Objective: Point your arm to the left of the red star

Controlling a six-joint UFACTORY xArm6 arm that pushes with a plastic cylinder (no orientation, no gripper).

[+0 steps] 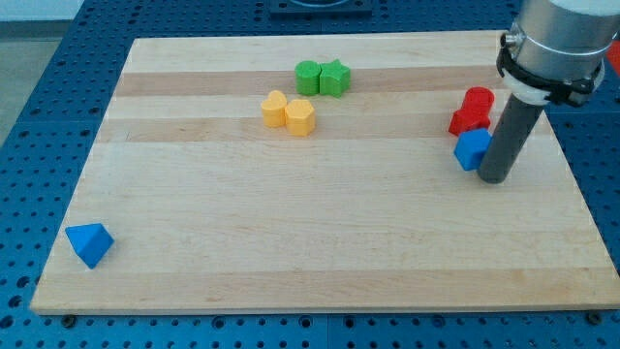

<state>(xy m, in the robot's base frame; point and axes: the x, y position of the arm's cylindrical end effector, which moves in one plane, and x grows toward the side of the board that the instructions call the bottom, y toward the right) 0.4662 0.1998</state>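
Note:
A red star (468, 121) lies at the view's right on the wooden board (320, 242), with a red cylinder-like block (479, 99) touching it just above. A blue block (472, 148) sits directly below the red star. My tip (494, 178) rests on the board just right of the blue block and below-right of the red star. The rod hides the right edge of the blue block.
Two green blocks (323, 77) sit together at the view's top centre. Two yellow blocks (288, 112) sit just below-left of them. A blue triangular block (89, 243) lies near the bottom-left corner. A blue pegboard surrounds the board.

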